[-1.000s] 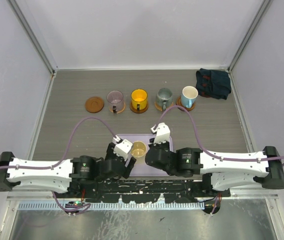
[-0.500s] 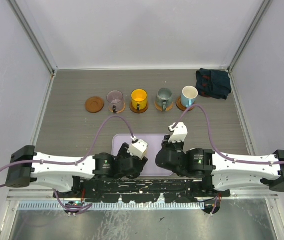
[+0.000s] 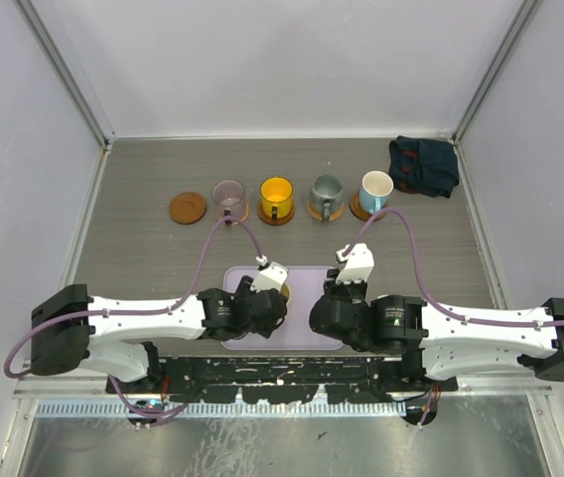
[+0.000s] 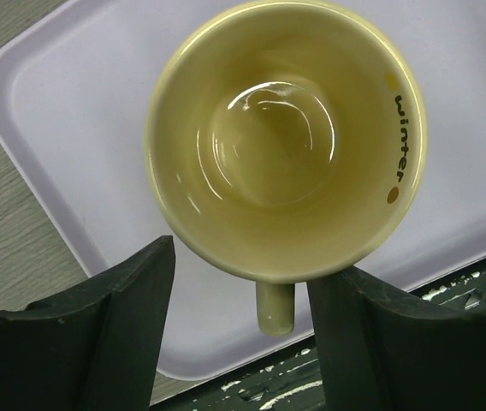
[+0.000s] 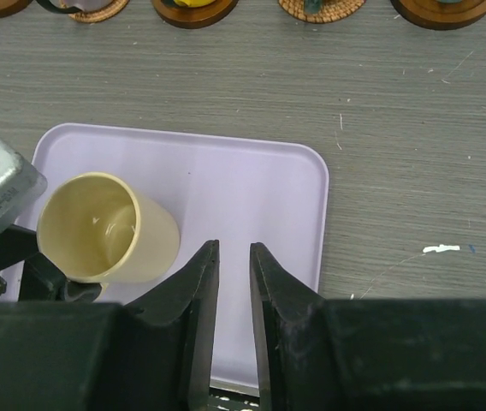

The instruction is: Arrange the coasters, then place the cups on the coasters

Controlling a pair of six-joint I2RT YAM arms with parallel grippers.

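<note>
Left gripper [image 4: 241, 261] fingers spread apart, flanking handle of cream cup [image 4: 286, 145], upright on lavender tray [image 4: 46, 111] at frame centre. Right gripper [image 5: 234, 248] fingers at lower centre narrowly apart above tray, cup at lower left.

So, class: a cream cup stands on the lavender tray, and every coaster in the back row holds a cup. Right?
Not every one: the leftmost coaster is bare, as the top external view shows; the other four are taken. The cream cup does stand on the lavender tray.
</note>
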